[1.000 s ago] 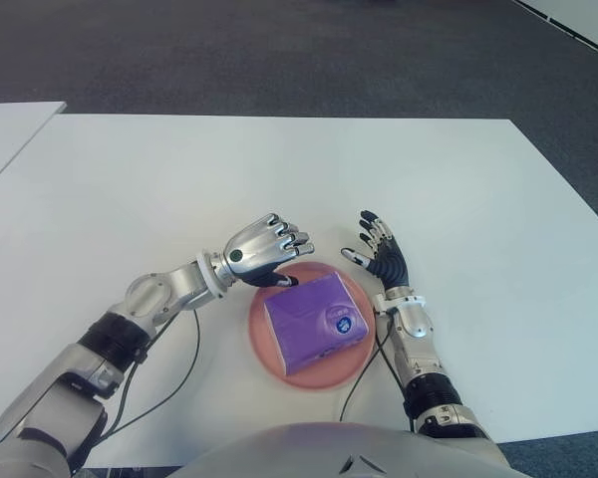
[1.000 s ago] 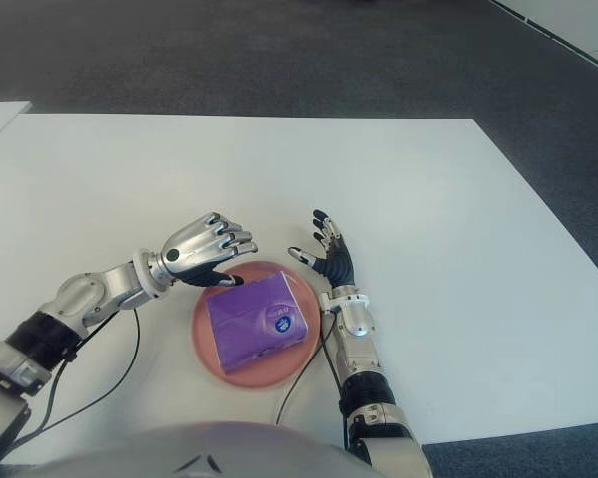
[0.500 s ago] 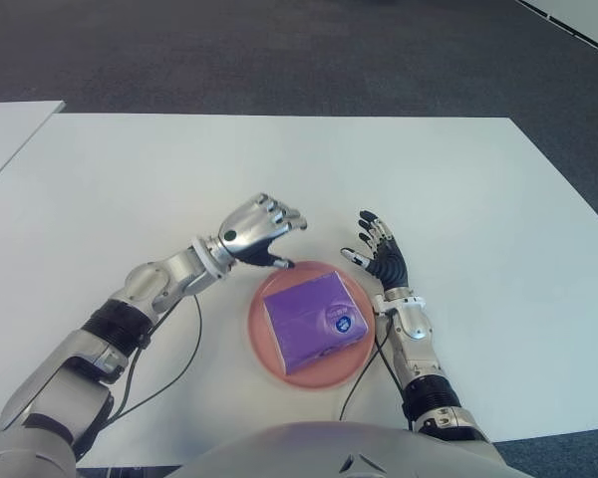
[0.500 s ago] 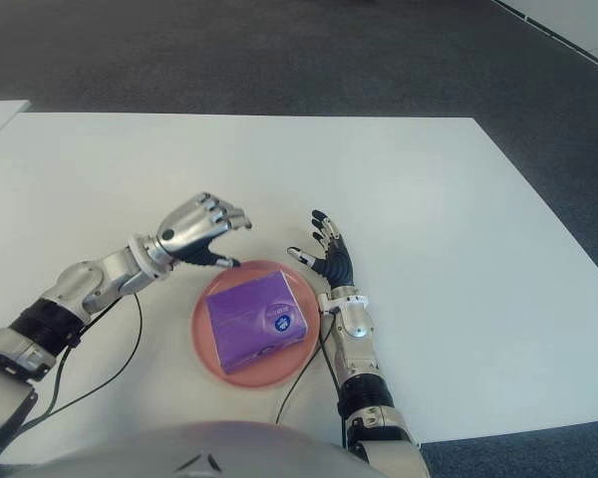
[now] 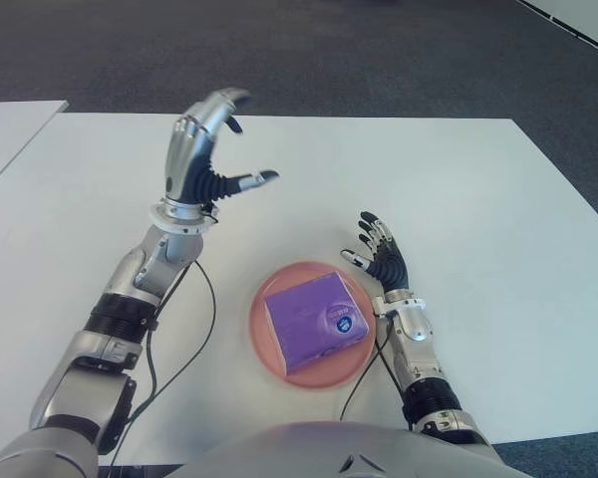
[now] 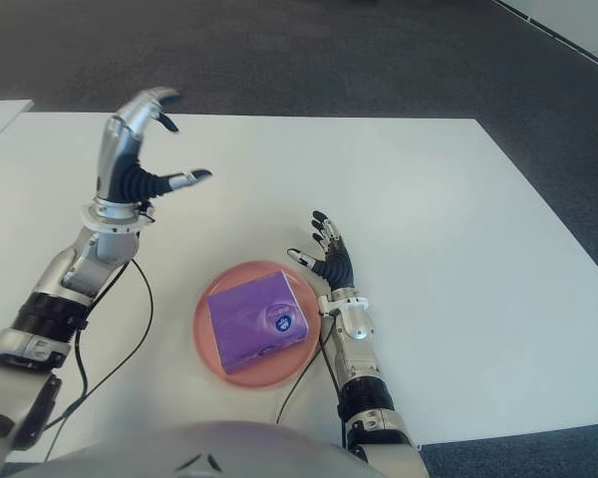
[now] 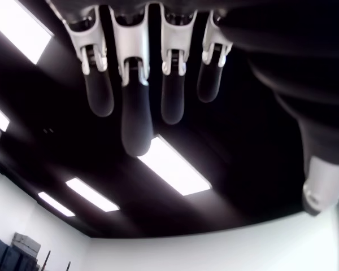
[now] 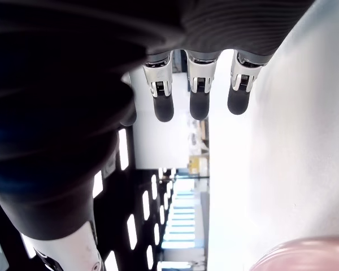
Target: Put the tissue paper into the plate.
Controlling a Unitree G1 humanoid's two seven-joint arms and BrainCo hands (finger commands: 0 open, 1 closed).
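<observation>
Sitting inside the pink plate (image 5: 269, 344), the purple tissue paper (image 5: 314, 322) pack lies flat and a little askew, its edges within the rim as far as the head views show, so the placing itself looks done. Judging from that, nothing seems left except for the arms to clear away and settle. The left hand (image 5: 201, 154) is raised well above the white table (image 5: 478, 199), up and to the robot's left of the plate, palm toward the plate, its 4 fingers spread and thumb stuck out, holding nothing; its wrist view shows only extended fingers against a ceiling with strip lights. The right hand (image 5: 379, 254) shows just beside the plate on its right, fingers fanned open and empty, with the plate's pink edge visible in a corner of its wrist view. Whether it touches the table cannot be told. On the pack's top there is 1 small round blue-and-white label (image 5: 343, 322) near the right edge; its writing is too small to read, and no other brand mark is legible.
</observation>
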